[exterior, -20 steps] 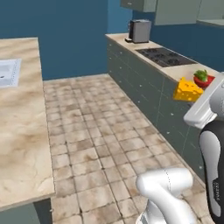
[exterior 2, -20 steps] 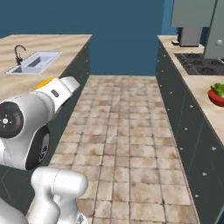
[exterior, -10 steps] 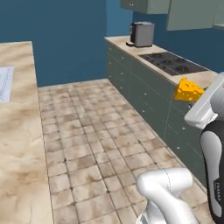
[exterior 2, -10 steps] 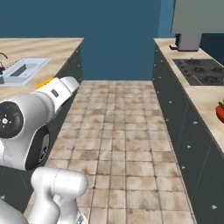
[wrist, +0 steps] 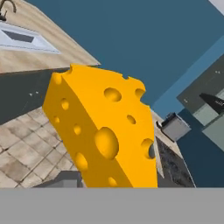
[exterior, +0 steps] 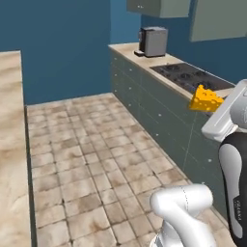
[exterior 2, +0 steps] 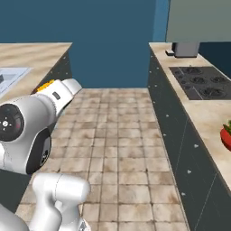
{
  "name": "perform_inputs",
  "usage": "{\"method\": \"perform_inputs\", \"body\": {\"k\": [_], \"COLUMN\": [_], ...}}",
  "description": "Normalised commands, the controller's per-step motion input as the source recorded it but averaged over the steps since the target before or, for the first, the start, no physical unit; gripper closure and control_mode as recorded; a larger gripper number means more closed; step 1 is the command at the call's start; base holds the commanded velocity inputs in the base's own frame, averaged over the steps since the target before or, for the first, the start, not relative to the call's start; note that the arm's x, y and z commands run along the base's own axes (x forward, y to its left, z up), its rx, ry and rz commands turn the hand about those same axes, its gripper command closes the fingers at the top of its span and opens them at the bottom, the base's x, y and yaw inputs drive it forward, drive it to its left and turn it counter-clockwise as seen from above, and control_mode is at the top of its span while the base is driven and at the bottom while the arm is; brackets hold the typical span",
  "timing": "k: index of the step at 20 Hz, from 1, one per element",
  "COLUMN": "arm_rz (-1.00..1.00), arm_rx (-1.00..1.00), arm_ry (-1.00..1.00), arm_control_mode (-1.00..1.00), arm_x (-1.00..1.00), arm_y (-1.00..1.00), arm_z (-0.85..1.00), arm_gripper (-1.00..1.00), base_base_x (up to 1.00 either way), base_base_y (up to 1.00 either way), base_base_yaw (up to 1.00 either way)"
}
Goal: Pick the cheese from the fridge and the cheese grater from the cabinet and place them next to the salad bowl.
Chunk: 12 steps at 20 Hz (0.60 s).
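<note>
- Above the tiled floor (exterior: pixel 96 159) of the kitchen aisle, the arm carries the cheese (wrist: pixel 103 133), a yellow-orange wedge with holes, raised beside the right-hand worktop (exterior: pixel 144 60).
- In the hand view the wedge stands just in front of the camera, and the tool (wrist: pixel 87 181) is clamped on its lower end, the jaws held apart by the wedge.
- In the left base view the cheese (exterior: pixel 205 99) juts from the white wrist, level with the dark hob (exterior: pixel 190 77).
- The salad bowl (exterior 2: pixel 226 135), red with a trace of green leaves, sits at the near end of the same worktop, cut by the frame edge in the right base view.
- A grey coffee machine (exterior: pixel 153 41) stands at the far end of that worktop, under the grey-green upper cabinet (exterior: pixel 159 7).
- Step in hand, as judged: the carry of the cheese toward the bowl; the grater half of the task appears not yet done.
- The next move calls for bringing the wedge over the bare worktop beside the bowl, lowering it and letting go without nudging the bowl.
- No brand, label or writing can be read.
</note>
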Motion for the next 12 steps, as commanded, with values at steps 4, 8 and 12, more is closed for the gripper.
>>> {"method": "perform_inputs", "body": {"k": [4, 8, 12], "arm_rz": [0.00, 0.00, 0.00], "arm_rx": [0.00, 0.00, 0.00], "arm_ry": [0.00, 0.00, 0.00], "arm_control_mode": [1.00, 1.00, 1.00], "arm_x": [0.00, 0.00, 0.00], "arm_y": [0.00, 0.00, 0.00], "arm_z": [0.00, 0.00, 0.00], "arm_gripper": [1.00, 1.00, 1.00], "base_base_x": [0.51, 0.21, 0.05], "base_base_y": [-0.49, -0.38, -0.17], "base_base_yaw": [-0.27, -0.32, -0.35]}}
